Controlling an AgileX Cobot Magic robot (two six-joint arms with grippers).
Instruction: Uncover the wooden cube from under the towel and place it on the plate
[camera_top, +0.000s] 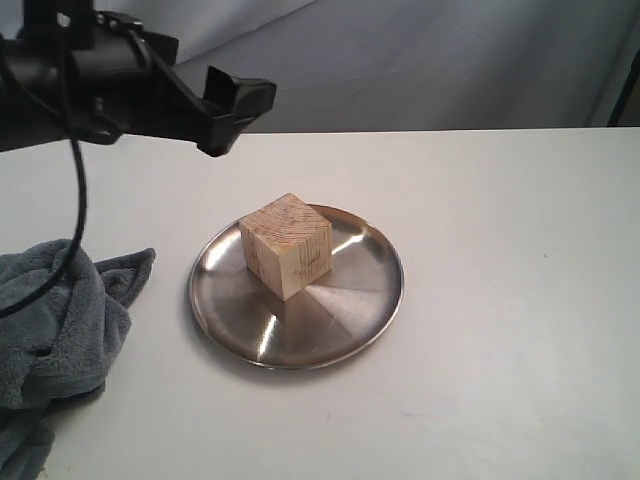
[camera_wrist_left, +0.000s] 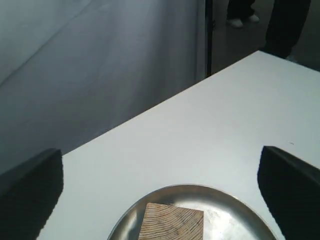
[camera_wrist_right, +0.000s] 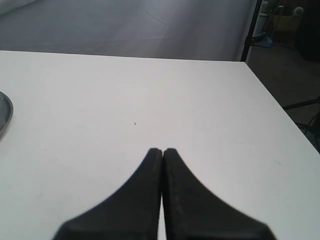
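The wooden cube (camera_top: 286, 245) stands on the steel plate (camera_top: 340, 315) in the middle of the table; the left wrist view shows the cube's (camera_wrist_left: 172, 225) grained top inside the plate's rim (camera_wrist_left: 226, 195). My left gripper (camera_top: 238, 115) hangs open high above the table, up to the cube's left, holding nothing; its fingers (camera_wrist_left: 32, 192) stand far apart on either side of the left wrist view. The grey-blue towel (camera_top: 55, 340) lies crumpled at the table's left front. My right gripper (camera_wrist_right: 162, 150) is shut and empty over bare table, with the plate's edge (camera_wrist_right: 4, 117) off to one side.
The white table (camera_top: 500, 300) extends right of the plate. A grey backdrop hangs behind the far edge. A black cable (camera_top: 78, 190) droops from the left arm over the towel. A dark stand (camera_wrist_right: 250, 30) rises beyond the table's corner.
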